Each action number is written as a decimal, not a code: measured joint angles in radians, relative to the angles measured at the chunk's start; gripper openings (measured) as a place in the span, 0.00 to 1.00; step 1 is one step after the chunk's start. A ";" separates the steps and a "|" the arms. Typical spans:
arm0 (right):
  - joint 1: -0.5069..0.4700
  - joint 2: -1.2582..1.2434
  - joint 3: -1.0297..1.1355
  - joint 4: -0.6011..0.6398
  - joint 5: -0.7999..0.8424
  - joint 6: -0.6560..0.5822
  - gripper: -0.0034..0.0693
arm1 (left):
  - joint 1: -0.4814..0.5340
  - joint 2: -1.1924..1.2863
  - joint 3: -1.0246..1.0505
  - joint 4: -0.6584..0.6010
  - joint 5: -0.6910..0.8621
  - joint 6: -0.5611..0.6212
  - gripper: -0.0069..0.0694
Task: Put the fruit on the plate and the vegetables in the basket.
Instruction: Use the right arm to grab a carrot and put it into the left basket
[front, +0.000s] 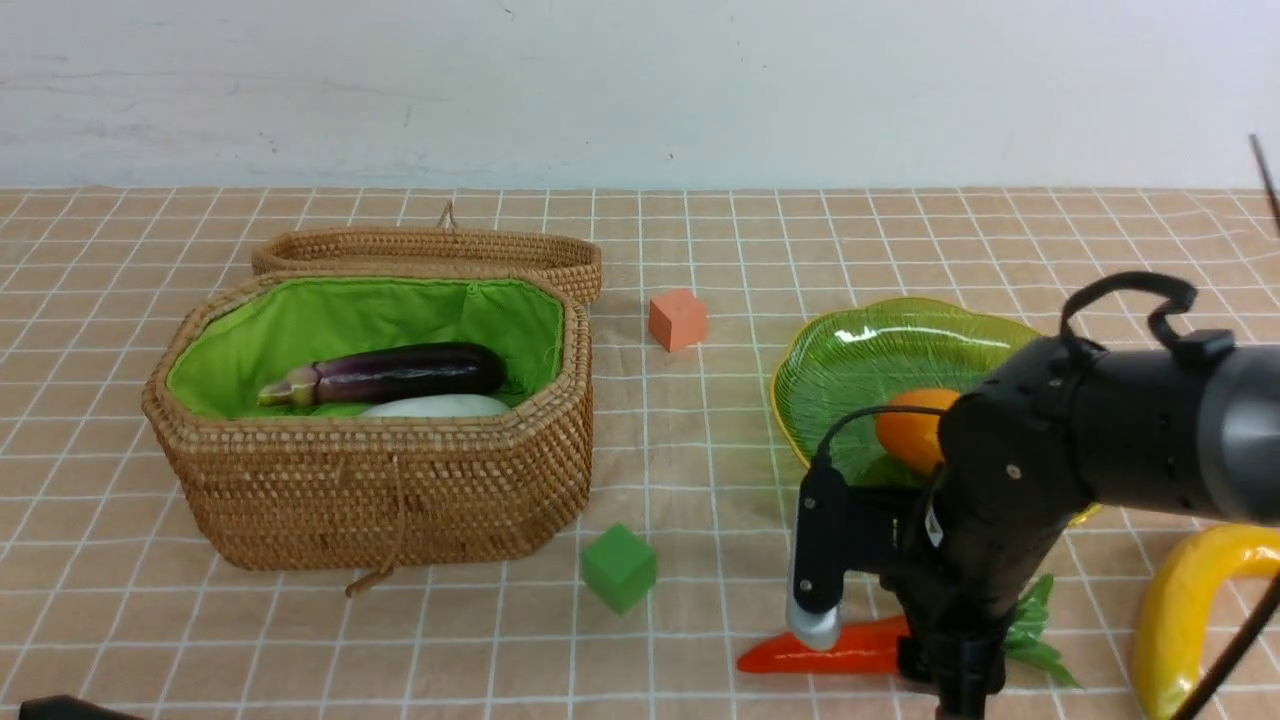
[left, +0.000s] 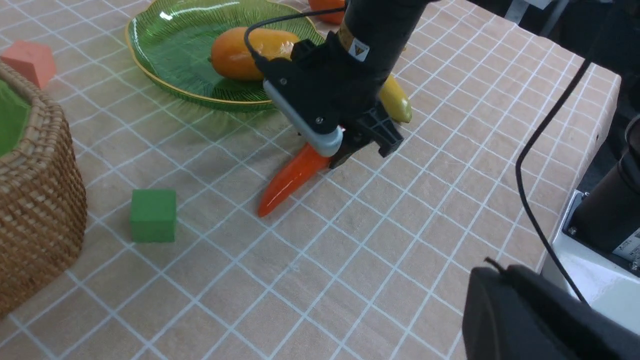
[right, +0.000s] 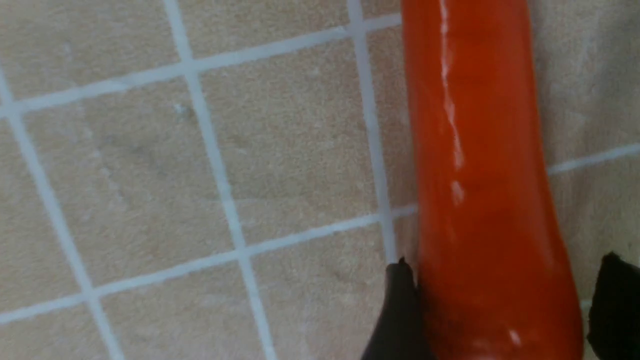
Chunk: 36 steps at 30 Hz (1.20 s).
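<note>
The orange-red carrot (front: 840, 650) lies on the cloth in front of the green plate (front: 860, 350). My right gripper (front: 950, 670) is down over the carrot's thick end, near its leaves. In the right wrist view, the carrot (right: 480, 175) sits between the jaws of that gripper (right: 505, 280): one finger touches it, the other stands apart. The mango (front: 910, 430) lies on the plate. The banana (front: 1190, 600) lies on the cloth at the right. The eggplant (front: 400, 372) and white radish (front: 435, 406) lie in the basket (front: 380, 490). The gourd is hidden. My left gripper (left: 525, 310) is a dark blur.
A green cube (front: 619, 567) sits between the basket and the carrot. An orange cube (front: 677, 319) sits behind, between the basket lid and the plate. An orange thing (left: 325, 5), perhaps the persimmon, shows beyond the plate. The table edge is at the right in the left wrist view.
</note>
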 joint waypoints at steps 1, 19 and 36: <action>0.000 0.021 -0.005 -0.001 -0.014 -0.001 0.73 | 0.000 0.000 0.000 0.000 -0.002 0.000 0.07; 0.054 -0.089 -0.138 0.074 0.168 0.294 0.55 | 0.000 0.000 0.000 0.058 -0.085 -0.004 0.07; 0.209 0.278 -1.052 0.482 -0.016 0.072 0.55 | 0.000 0.000 0.000 0.888 -0.024 -0.888 0.07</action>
